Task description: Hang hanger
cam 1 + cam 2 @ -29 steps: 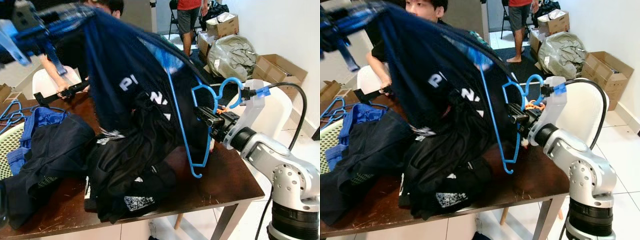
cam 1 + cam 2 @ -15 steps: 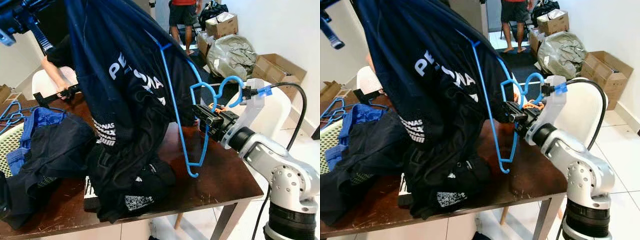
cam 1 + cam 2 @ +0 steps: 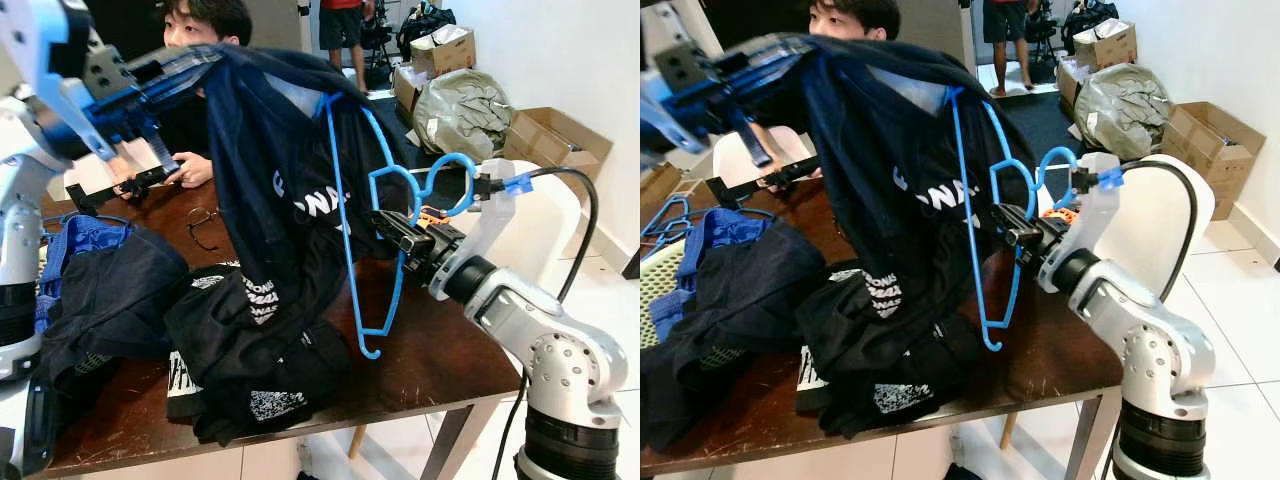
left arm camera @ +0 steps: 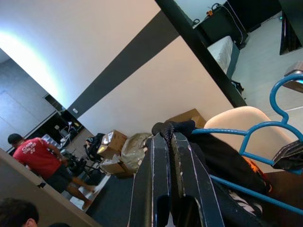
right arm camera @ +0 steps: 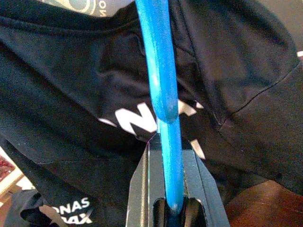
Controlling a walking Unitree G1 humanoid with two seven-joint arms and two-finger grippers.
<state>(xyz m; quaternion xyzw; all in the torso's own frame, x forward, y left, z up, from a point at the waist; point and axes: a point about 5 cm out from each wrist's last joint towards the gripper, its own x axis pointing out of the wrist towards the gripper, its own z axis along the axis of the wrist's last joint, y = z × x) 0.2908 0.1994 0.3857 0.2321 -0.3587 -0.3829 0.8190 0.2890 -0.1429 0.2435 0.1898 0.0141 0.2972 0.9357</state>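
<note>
A blue hanger [image 3: 375, 200] is held on its side above the brown table [image 3: 440, 350], clamped between the closed fingers of the right gripper [image 3: 392, 228]; in the right wrist view the blue bar [image 5: 163, 94] is seen pinched tight between the two black fingers [image 5: 142, 189]. The hanger's hook [image 3: 450, 180] points toward the white chair [image 3: 560, 215] behind the right arm.

A dark navy shirt [image 3: 290, 190] with white lettering is draped over the hanger's far shoulder and is lifted high at the left by the left gripper [image 3: 150, 80], whose fingers [image 4: 154, 184] are closed on a fold of the dark cloth. The shirt's lower part trails down into a heap of black garments [image 3: 250, 350] on the table.

A pale mesh basket [image 3: 655, 285] is seen at the table's left edge; blue cloth [image 3: 85, 235] and blue hangers [image 3: 665, 215] lie in or over it, though which cannot be told. Cardboard boxes [image 3: 550, 140] stand on the floor by the wall; one [image 3: 445, 45] is topped with white packing. A grey-green sack [image 3: 460, 110] rests between them.

A person [image 3: 195, 25] is seated behind the table, a hand [image 3: 190, 172] on a black bar [image 3: 115, 190]. Glasses [image 3: 203, 220] lie on the tabletop.
</note>
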